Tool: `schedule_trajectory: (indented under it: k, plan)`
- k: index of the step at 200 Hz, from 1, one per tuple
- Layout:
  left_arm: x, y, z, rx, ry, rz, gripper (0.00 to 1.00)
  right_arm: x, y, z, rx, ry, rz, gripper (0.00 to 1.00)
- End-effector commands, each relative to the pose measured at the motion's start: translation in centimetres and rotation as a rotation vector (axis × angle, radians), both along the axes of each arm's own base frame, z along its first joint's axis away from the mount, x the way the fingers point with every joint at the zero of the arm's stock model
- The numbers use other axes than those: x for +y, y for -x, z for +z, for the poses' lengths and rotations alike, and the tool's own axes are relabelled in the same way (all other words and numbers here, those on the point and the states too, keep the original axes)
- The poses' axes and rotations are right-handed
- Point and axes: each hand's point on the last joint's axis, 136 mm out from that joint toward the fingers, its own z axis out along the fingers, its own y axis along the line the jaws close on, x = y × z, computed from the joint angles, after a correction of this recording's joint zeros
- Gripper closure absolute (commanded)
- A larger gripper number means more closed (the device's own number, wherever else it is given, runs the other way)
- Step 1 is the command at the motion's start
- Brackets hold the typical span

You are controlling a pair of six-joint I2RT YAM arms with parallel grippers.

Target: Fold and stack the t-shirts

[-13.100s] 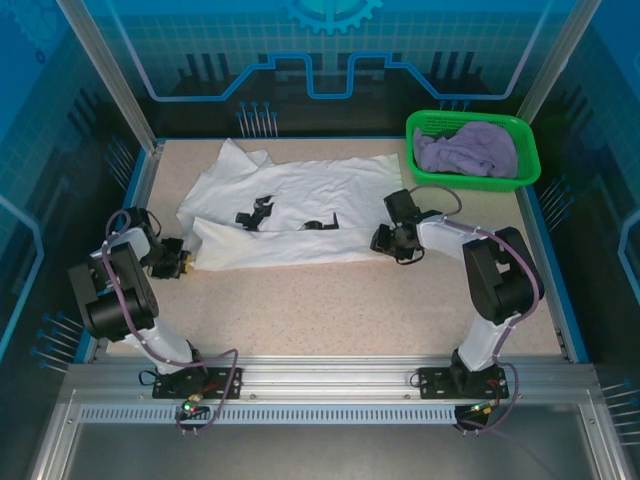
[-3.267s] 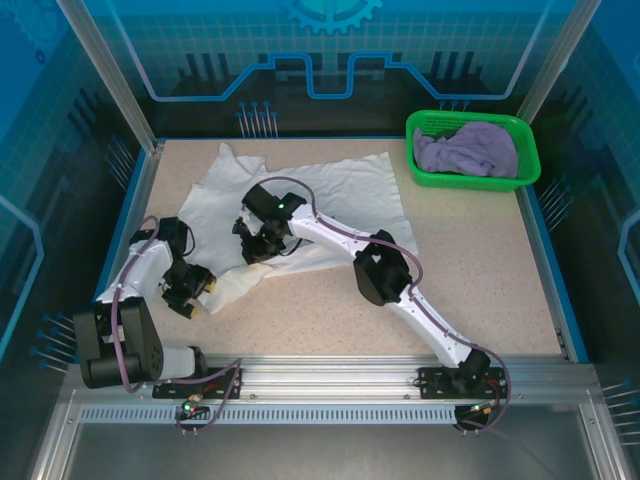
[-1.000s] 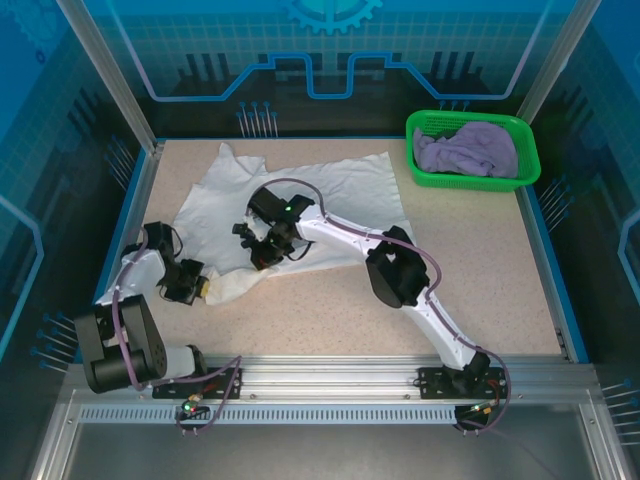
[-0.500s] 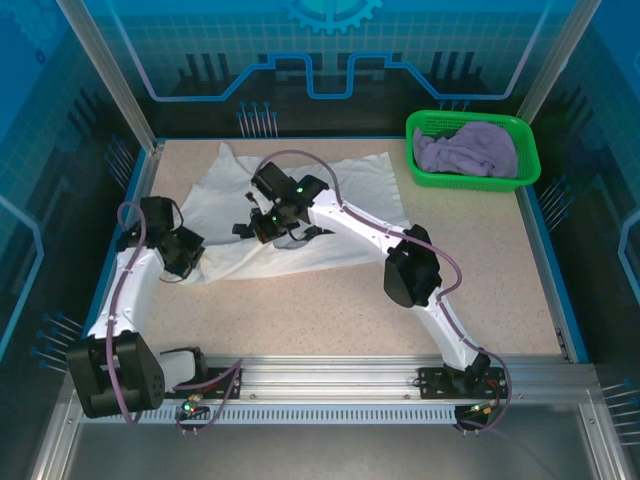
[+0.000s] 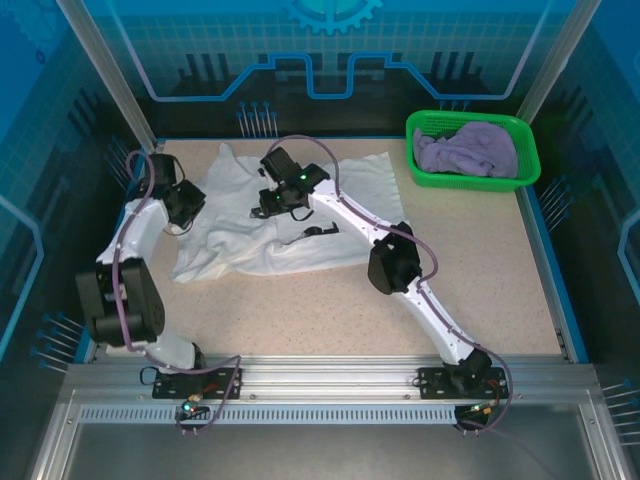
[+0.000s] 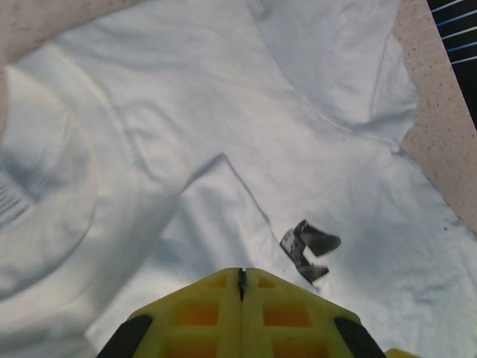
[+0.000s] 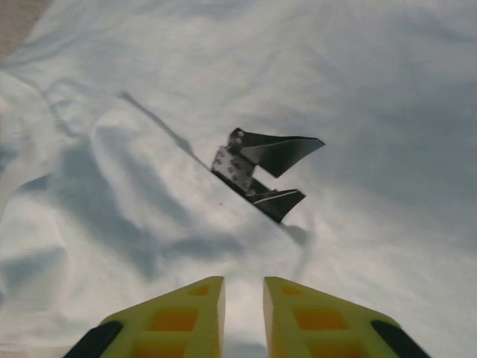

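Left wrist view: both claws free of the cloth, white shirt still rumpled.
Item: your left gripper (image 6: 240,272) is clenched with nothing visible in it; your right gripper (image 7: 244,282) stands slightly parted and empty, just short of a black print (image 7: 261,175). Within the last second both have travelled from the near-left hem toward the middle of the white t-shirt (image 5: 250,245), which now lies flatter and wider on the table (image 5: 480,290), far left. Judge this fold unfinished: creases remain, no compact packet. Lavender t-shirt (image 5: 465,150) lies bunched in the green basket (image 5: 470,182); stacking not begun.

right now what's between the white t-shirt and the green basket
Just a narrow strip of bare table, in the top view; white t-shirt and green basket lie apart.
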Motion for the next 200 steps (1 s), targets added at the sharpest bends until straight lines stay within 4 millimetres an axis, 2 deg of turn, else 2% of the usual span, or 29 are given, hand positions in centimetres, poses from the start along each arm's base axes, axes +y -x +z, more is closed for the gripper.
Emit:
schedule_trajectory:
  k: [1, 13, 29, 46, 60, 68, 69, 71, 74, 87, 112, 132, 144, 163, 200]
  plan:
    - [0.2, -3.2, -0.5, -0.005, -0.034, -0.056, 0.99, -0.5, -2.4, -0.9, -0.019, -0.022, -0.091, 0.73]
    - [0.5, -4.4, -0.5, 0.011, -0.031, -0.056, 0.97, -2.0, -3.1, -1.1, 0.026, -0.023, -0.158, 0.72]
    - [0.6, -5.1, 0.3, 0.043, -0.014, -0.045, 0.80, -4.9, -3.4, -0.1, 0.089, -0.017, -0.227, 0.66]
    - [0.6, -4.6, 0.8, 0.079, -0.005, -0.033, 0.70, -8.5, -2.9, 1.8, 0.099, 0.056, -0.266, 0.62]
    - [0.8, -2.1, -0.1, 0.174, 0.000, 0.001, 0.54, -11.3, -1.8, 3.5, 0.088, 0.107, -0.282, 0.52]
    - [0.8, -0.2, -0.9, 0.234, 0.010, 0.020, 0.53, -13.2, -1.1, 4.3, 0.081, 0.130, -0.306, 0.48]
    - [0.8, 0.0, -1.1, 0.242, 0.011, 0.022, 0.52, -13.4, -1.0, 3.9, 0.089, 0.138, -0.309, 0.47]
    - [0.8, 0.6, -1.2, 0.258, 0.011, 0.030, 0.52, -14.0, -0.7, 4.8, 0.079, 0.133, -0.317, 0.47]
    - [0.8, 1.5, -1.7, 0.285, 0.014, 0.042, 0.52, -14.9, -0.3, 5.0, 0.084, 0.141, -0.331, 0.47]
    - [0.5, 5.4, -3.3, 0.366, 0.049, 0.084, 0.50, -18.5, 1.6, 5.2, 0.126, 0.151, -0.390, 0.46]
    - [-0.7, 12.1, -6.0, 0.484, 0.126, 0.154, 0.47, -24.7, 5.8, 2.8, 0.239, 0.169, -0.466, 0.46]
    - [-1.0, 15.3, -7.4, 0.544, 0.180, 0.234, 0.46, -28.7, 8.9, 0.3, 0.326, 0.185, -0.523, 0.46]
    - [-1.2, 16.5, -7.9, 0.558, 0.219, 0.290, 0.46, -30.2, 10.0, -0.7, 0.353, 0.191, -0.539, 0.46]
    - [-1.1, 17.2, -7.8, 0.540, 0.227, 0.353, 0.41, -31.7, 10.9, -2.5, 0.412, 0.189, -0.557, 0.46]
    - [-1.8, 17.7, -8.9, 0.563, 0.281, 0.412, 0.38, -33.7, 10.9, -5.3, 0.494, 0.177, -0.612, 0.47]
